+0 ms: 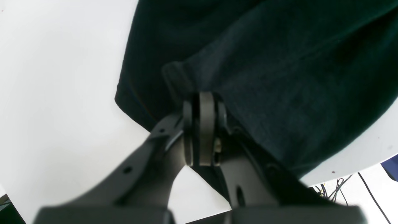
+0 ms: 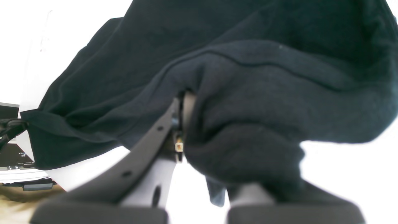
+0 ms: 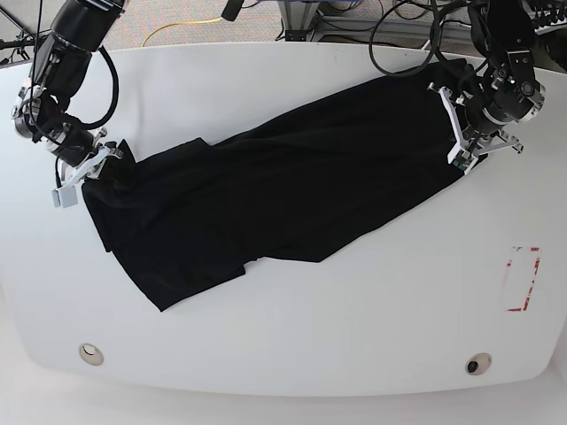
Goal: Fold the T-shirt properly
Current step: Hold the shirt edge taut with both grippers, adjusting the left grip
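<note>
T-shirt [image 3: 283, 190] sprawled diagonally on desk [image 3: 292, 336]. Left pincer [image 1: 202, 102] and right pincer [image 2: 183, 102] both clamped on fabric edges (probably hem/sleeve, blurry). Limp, light; grip corners, expect sag.

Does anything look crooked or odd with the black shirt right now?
The black soft-fabric T-shirt lies diagonally across the white table, stretched between the shut left gripper and right gripper, with wrinkles and one lower flap sticking out.

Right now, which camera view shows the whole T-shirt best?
The base view: the T-shirt lies stretched across the table, seen entire. The wrist views show only the cloth bunched at the left gripper and the right gripper.
</note>
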Action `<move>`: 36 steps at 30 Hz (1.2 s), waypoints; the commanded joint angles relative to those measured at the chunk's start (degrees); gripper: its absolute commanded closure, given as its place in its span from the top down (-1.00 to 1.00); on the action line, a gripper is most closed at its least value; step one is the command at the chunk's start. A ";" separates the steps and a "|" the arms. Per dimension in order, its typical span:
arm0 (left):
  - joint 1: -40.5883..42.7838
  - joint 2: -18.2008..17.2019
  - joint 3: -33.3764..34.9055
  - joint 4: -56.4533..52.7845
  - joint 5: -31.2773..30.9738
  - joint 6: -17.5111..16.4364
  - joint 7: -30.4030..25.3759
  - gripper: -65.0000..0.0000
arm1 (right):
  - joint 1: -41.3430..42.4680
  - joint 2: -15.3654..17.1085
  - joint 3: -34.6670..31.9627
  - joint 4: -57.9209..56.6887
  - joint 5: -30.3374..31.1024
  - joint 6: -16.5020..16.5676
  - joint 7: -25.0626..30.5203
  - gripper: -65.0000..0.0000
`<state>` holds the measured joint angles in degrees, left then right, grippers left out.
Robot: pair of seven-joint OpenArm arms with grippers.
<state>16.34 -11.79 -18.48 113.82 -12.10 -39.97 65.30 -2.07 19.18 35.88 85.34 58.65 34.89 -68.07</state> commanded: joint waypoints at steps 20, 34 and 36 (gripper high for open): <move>-1.96 0.41 -0.20 -1.95 0.27 -0.03 -0.29 -0.35 | 2.55 1.44 0.12 -5.74 1.26 0.05 1.13 -1.00; -4.51 1.73 2.44 -4.59 0.10 -0.03 -0.29 -0.02 | 2.55 1.44 0.12 -5.74 1.26 0.05 1.13 -1.00; -4.78 1.81 3.14 -6.44 0.10 -0.03 -0.29 -0.02 | 2.55 1.44 0.12 -5.74 1.26 0.05 1.13 -1.00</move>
<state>11.75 -9.47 -15.31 107.92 -12.01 -39.97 65.43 -0.34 19.38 35.77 78.67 58.50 34.89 -67.99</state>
